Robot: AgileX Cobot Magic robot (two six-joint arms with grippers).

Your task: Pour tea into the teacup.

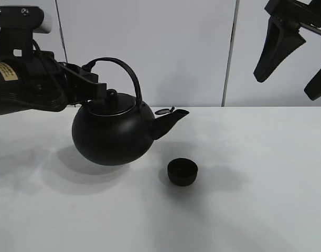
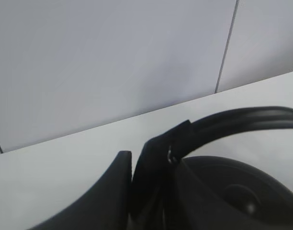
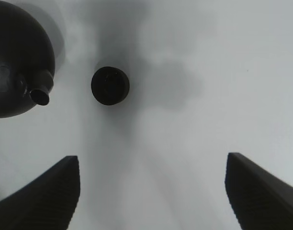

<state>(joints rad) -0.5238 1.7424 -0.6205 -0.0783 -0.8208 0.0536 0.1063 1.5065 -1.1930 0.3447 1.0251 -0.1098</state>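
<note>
Kettle (image 1: 112,134): left half of the table (image 1: 255,205), spout (image 1: 171,119) pointing right.
Teacup (image 1: 182,171): on the table, right of the kettle and nearer the front, below the spout, apart from it.
Left gripper (image 1: 97,86): clamped on the kettle's handle (image 1: 130,73), left side.
Right gripper (image 1: 294,68): high at the right, well apart from both.

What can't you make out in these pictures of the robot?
- Any tea in the kettle: its lid hides it, exterior view.
- Inside of the teacup: too dark, right wrist view.
- Upper part of the right gripper: cut off by the top edge, exterior view.
</note>
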